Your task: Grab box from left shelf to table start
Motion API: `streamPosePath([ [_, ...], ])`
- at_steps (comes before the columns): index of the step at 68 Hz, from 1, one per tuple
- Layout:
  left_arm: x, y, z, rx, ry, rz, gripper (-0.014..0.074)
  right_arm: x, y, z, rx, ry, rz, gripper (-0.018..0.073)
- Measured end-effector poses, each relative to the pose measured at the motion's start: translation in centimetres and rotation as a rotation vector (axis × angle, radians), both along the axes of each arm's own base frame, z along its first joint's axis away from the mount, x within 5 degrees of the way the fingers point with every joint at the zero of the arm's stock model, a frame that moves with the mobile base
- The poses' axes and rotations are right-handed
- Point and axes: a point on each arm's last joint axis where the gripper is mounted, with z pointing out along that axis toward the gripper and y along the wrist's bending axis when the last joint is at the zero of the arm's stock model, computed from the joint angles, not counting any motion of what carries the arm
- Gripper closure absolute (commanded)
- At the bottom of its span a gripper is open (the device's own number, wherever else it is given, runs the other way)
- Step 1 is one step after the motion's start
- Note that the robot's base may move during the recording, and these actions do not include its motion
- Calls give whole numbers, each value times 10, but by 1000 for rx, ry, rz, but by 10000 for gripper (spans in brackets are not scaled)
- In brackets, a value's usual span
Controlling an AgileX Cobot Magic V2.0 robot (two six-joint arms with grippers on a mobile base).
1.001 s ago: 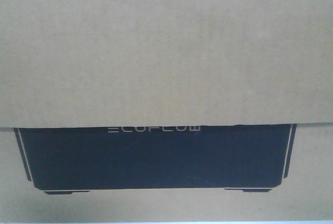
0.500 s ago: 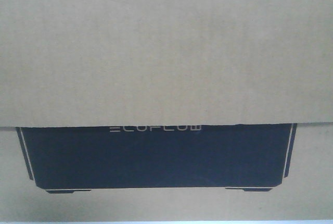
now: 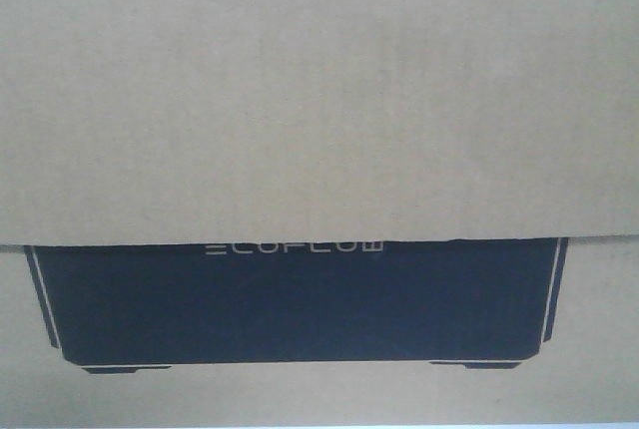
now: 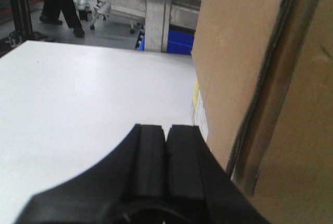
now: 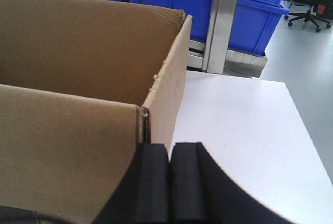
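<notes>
The box point(image 3: 319, 100) fills the front view edge to edge, brown corrugated card with the black ECOFLOW panel point(image 3: 300, 299) low on its face and only a thin pale strip of counter point(image 3: 499, 425) below it, so it appears to be standing on the white surface or very close to it. From the left wrist view the left hand point(image 4: 166, 156) sits just beside the box's side wall, its two black pads pressed flat together with nothing between them; the white counter stretches away to its left, and the metal upright of the shelf point(image 4: 156, 10) with blue bins point(image 4: 182, 41) stands beyond the far edge. The right hand point(image 5: 169, 187) is likewise pinched closed on nothing, close against the opposite wall by the open flap edge point(image 5: 166, 67), with blue bins and a shelf post behind. Neither hand grips the card; at most they press on it from either side, and actual contact cannot be confirmed. The risk, as I judge it, lies in that squeeze: if one arm eases before the box's weight is fully on the counter, the carton could slip down or twist. The flaps are loose and bendable, so pressure there may buckle card rather than steady the load. Dragging a hand away along the wall could also nudge the box toward the counter edge
</notes>
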Motion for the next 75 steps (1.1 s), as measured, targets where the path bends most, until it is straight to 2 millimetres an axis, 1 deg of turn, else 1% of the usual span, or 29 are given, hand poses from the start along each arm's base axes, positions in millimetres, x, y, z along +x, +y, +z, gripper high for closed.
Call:
streamPosePath([
  [50,0,0,0,-2,-4,0,688,0,0,0,-2,0,-1,503],
  [58,0,0,0,-2,-4,0,688,3,-1,-2,-4,-33,-24,503],
  [65,0,0,0,-2,-4,0,688,10,-3,-12,9,-48,-65,503],
  [72,0,0,0,-2,-4,0,688,15,-5,-32,17,-46,-94,503],
  [75,0,0,0,-2,-4,0,688,18,-5,-44,13,-38,-101,503],
])
